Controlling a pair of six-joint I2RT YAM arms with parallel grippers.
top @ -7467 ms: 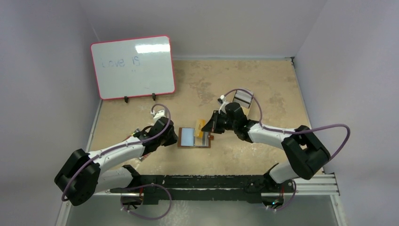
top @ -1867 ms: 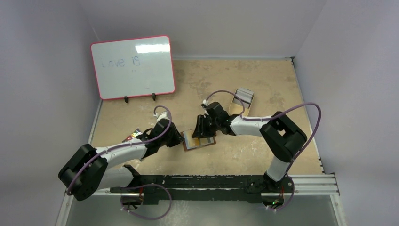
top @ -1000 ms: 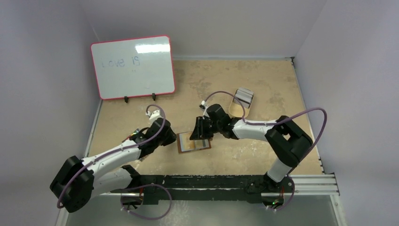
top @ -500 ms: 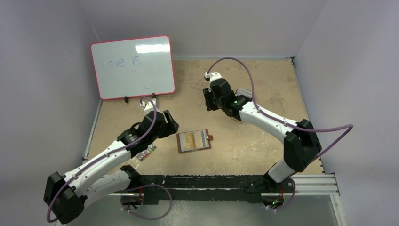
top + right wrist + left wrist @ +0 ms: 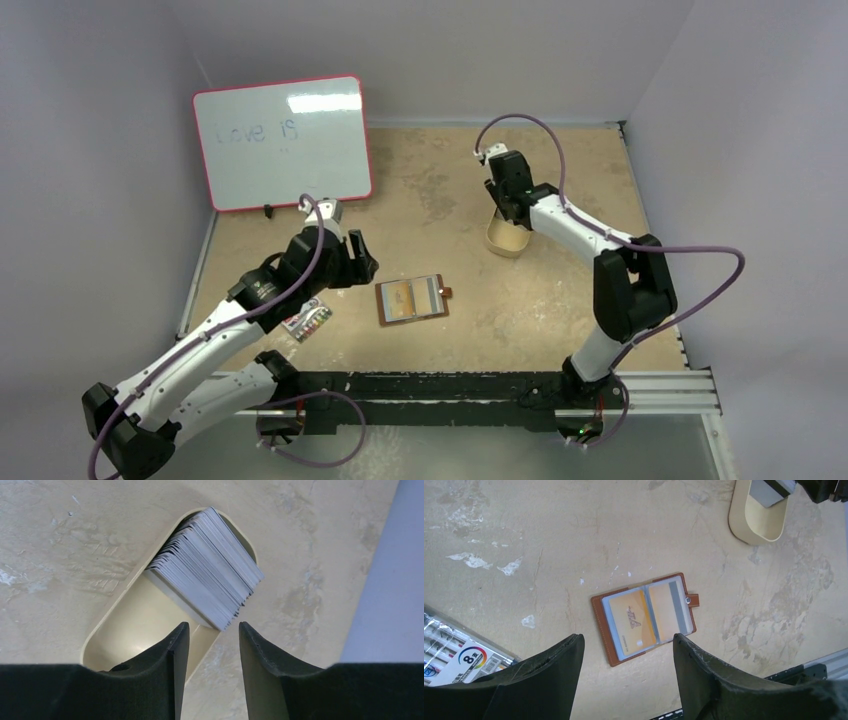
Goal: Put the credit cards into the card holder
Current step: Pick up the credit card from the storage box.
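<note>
The card holder [image 5: 412, 299] lay open and flat near the middle of the worktop [image 5: 560, 300], somewhat toward its near edge, with its snap tab [image 5: 692, 599] pointing right. In the left wrist view its clear left pocket held a gold credit card [image 5: 631, 622], and the right pocket held a pale card with a grey stripe [image 5: 671, 610].

The left claw [image 5: 355, 262] hung above the worktop just left of the card holder and apart from it. Its two fingers [image 5: 549, 680] were spread wide with nothing between them, so it was released.

Toward the right edge and farther back sat a tan oval tin [image 5: 507, 238]. A stack of pale grey credit cards [image 5: 207, 567] leaned on edge against one end of the tin, filling about half of it; the other half showed a bare floor [image 5: 135, 625]. The right claw [image 5: 505, 195] was poised over that tin. In its own wrist view the claw [image 5: 212, 627] was released, its fingers parted, with a corner of the stack showing below the gap. Whether the fingers touched the cards could not be told.

A red-framed whiteboard [image 5: 283, 142] stood at the far left corner. A clear pack of markers [image 5: 307, 322] lay near the left edge, left of the card holder and well apart from it.
</note>
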